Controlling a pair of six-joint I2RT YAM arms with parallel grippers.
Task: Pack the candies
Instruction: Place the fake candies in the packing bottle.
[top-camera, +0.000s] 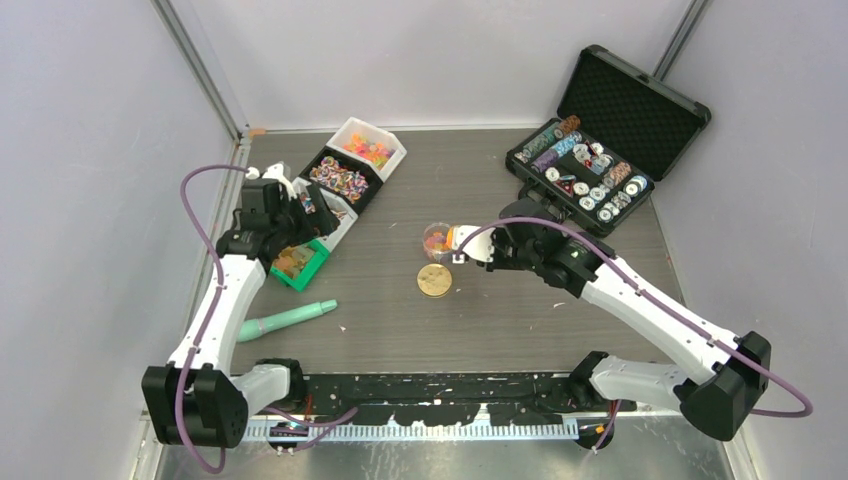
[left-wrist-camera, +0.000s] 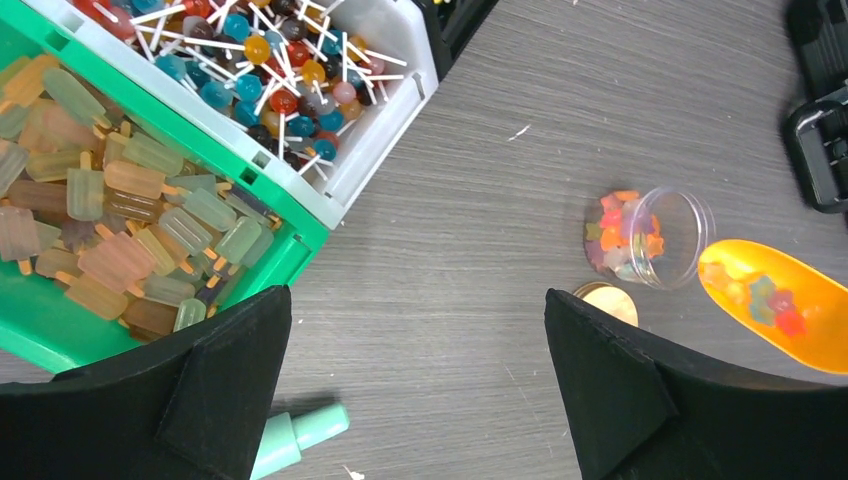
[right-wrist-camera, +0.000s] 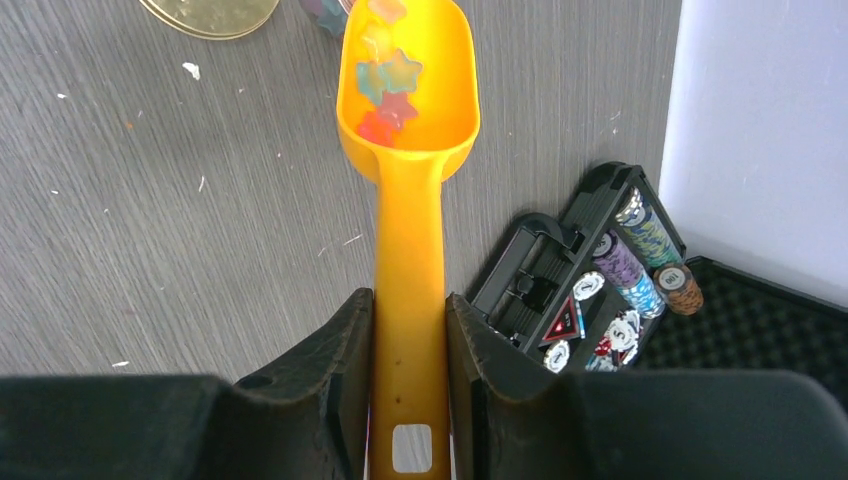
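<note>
The right gripper (right-wrist-camera: 408, 305) clamps the handle of the orange plastic scoop (right-wrist-camera: 405, 190). Colourful star-shaped candies (right-wrist-camera: 385, 85) lie in its bowl, just beside the clear round jar (left-wrist-camera: 660, 235) mid-table. The left gripper (left-wrist-camera: 415, 310), jaws spread and empty, hovers near the green plastic bin (left-wrist-camera: 300, 248) on the left.

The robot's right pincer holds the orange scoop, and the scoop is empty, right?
Not quite. The right pincer does hold the orange scoop, but the scoop is not empty: a few star-shaped candies lie in its bowl, as the right wrist view shows.
</note>
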